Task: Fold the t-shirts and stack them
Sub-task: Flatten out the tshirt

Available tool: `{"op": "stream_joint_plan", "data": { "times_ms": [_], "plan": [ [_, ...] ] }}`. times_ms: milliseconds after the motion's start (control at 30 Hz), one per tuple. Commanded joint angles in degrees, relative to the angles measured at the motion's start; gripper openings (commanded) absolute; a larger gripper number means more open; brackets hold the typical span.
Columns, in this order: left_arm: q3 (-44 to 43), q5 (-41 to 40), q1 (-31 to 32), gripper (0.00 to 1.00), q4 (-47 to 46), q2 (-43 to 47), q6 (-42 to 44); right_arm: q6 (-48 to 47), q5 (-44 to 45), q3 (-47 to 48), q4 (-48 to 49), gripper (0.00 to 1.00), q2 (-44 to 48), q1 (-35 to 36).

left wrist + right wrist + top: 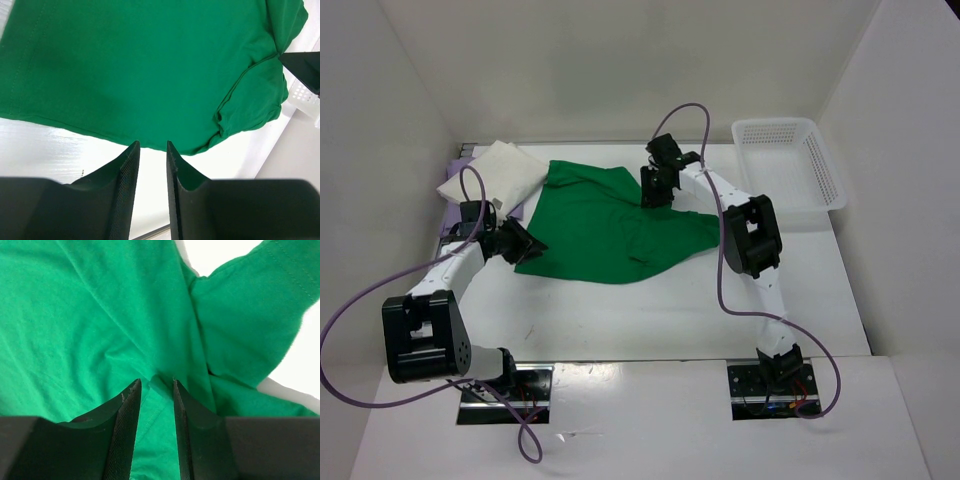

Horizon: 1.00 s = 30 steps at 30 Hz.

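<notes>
Loosely spread green t-shirt (590,225); long axis left-right

Overhead, a fixed camera looks down from above and behind the 2 arms. It takes in the whole desk (620,320), with the arm bases at the bottom edge and the green t-shirt (600,225) mid-frame. The left wrist camera sits close behind the left end effector (152,145), facing past its fingers at the t-shirt's edge and a strip of bare desk, with a corner of the white basket (305,95) at far right. The right wrist camera, nearer still, looks along the right end effector (156,382) onto green cloth. All 3 views share the t-shirt.
</notes>
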<state>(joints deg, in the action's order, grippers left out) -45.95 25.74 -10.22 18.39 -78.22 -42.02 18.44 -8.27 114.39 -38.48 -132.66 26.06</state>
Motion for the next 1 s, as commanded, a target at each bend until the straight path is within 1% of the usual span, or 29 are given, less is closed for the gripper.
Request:
{"op": "stream_joint_plan", "data": {
  "times_ms": [0, 167, 200, 267, 300, 367, 433, 500, 567, 633, 667, 700, 733, 833, 933, 967],
  "plan": [
    [0.51, -0.95, -0.24, 0.35, -1.25, 0.26, 0.45, -0.68, 2.12, 1.55, -0.9, 0.37, 0.64, 0.21],
    [0.51, -2.09, -0.24, 0.38, -1.25, -1.58, -0.69, -0.68, 3.34, 0.31, -0.9, 0.37, 1.18, 0.21],
    [-0.01, -2.79, -0.24, 0.42, -1.25, -2.29, -1.22, -0.68, 3.35, -0.3, -0.9, 0.34, 1.18, 0.21],
    [-0.54, -2.8, -0.24, 0.43, -1.25, -3.08, -1.83, -0.68, 3.35, -0.31, -0.9, 0.27, 1.18, 0.21],
    [-0.54, -2.8, -0.24, 0.43, -1.25, -3.78, -1.84, -0.68, 3.35, -0.31, -1.42, 0.21, 1.18, 0.21],
    [-1.16, -2.8, -0.24, 0.45, -2.65, -4.31, -2.97, -0.68, 3.35, -0.83, -1.42, 0.19, 1.7, 0.21],
    [-1.68, -2.8, -0.24, 0.46, -3.45, -5.1, -2.98, -0.68, 3.35, -0.83, -1.42, 0.14, 2.23, 0.21],
    [-1.68, -2.28, -0.24, 0.46, -3.45, -5.63, -2.98, -0.68, 3.35, -2.23, -1.42, 0.14, 2.76, 0.21],
    [-1.68, -2.27, -0.24, 0.46, -3.98, -6.24, -2.98, -0.68, 3.35, -3.02, -0.9, 0.09, 3.98, 0.21],
    [-1.68, -2.27, -0.24, 0.46, -4.5, -6.94, -3.5, -0.16, 3.35, -4.95, -0.37, 0.09, 4.77, 0.21],
    [-1.68, -2.27, -0.24, 0.46, -4.51, -6.95, -3.51, -0.16, 2.83, -5.49, -0.37, 0.06, 5.3, 0.21],
    [-1.68, -2.79, -0.24, 0.46, -5.11, -7.47, -4.03, -0.16, 2.82, -5.49, -0.37, 0.0, 6.18, 0.21],
    [-1.68, -2.8, -0.24, 0.46, -5.12, -8.0, -4.03, -0.16, 2.82, -6.1, -0.37, 0.0, 6.19, 0.21],
    [-2.82, -3.32, -0.24, 0.46, -6.26, -8.71, -5.35, 0.55, 3.35, -8.56, 0.15, 0.0, 9.95, 0.21],
    [-3.35, -4.03, -0.76, 0.46, -6.87, -9.24, -5.97, 1.08, 3.35, -13.12, 0.16, 0.0, 15.84, 0.21],
    [-3.35, -4.03, -0.77, 0.47, -7.57, -9.85, -6.58, 1.08, 3.35, -14.62, 0.77, 0.0, 19.42, 0.21]
  ]
}}
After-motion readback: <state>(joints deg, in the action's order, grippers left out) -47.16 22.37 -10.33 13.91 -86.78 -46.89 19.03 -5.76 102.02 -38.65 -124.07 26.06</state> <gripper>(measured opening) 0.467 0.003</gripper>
